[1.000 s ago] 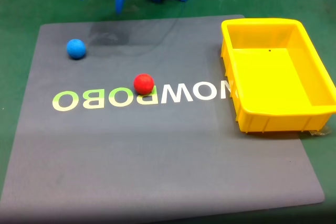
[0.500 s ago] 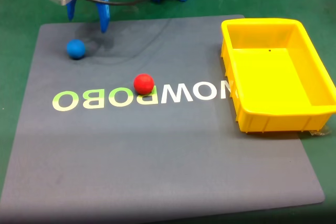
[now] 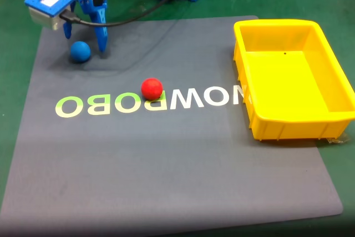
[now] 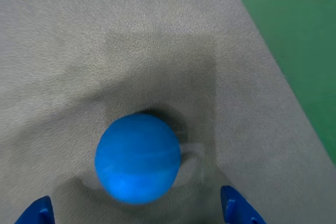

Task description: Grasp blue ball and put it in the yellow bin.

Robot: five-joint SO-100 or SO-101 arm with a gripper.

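So far only the approach looks done. The tool point(image 3: 86, 45) hangs low over the far-left part of the grey mat point(image 3: 166, 165) in the fixed view, its 2 blue fingers spread wide and holding nothing. One finger point(image 3: 102, 34) reaches down just right of the blue ball point(image 3: 80, 51); the other sits on the ball's far-left side, partly hidden by the white camera housing. In the wrist view the 2 fingertips point(image 4: 239, 208) show at the bottom corners with the blue ball point(image 4: 137, 158) between them, slightly ahead, resting on the mat point(image 4: 105, 40) and apparently untouched.

Further out, a red ball point(image 3: 151, 89) lies near the mat's middle, just above the pale lettering, well apart from the tool. The yellow bin point(image 3: 252, 109) stands at the right edge of the mat, on the green worktop point(image 3: 16, 43), with nothing visible inside.

My judgement: the grasp itself is not yet made. What remains is to settle around the ball, close, lift, carry it across the mat past the red ball, and release over the bin.
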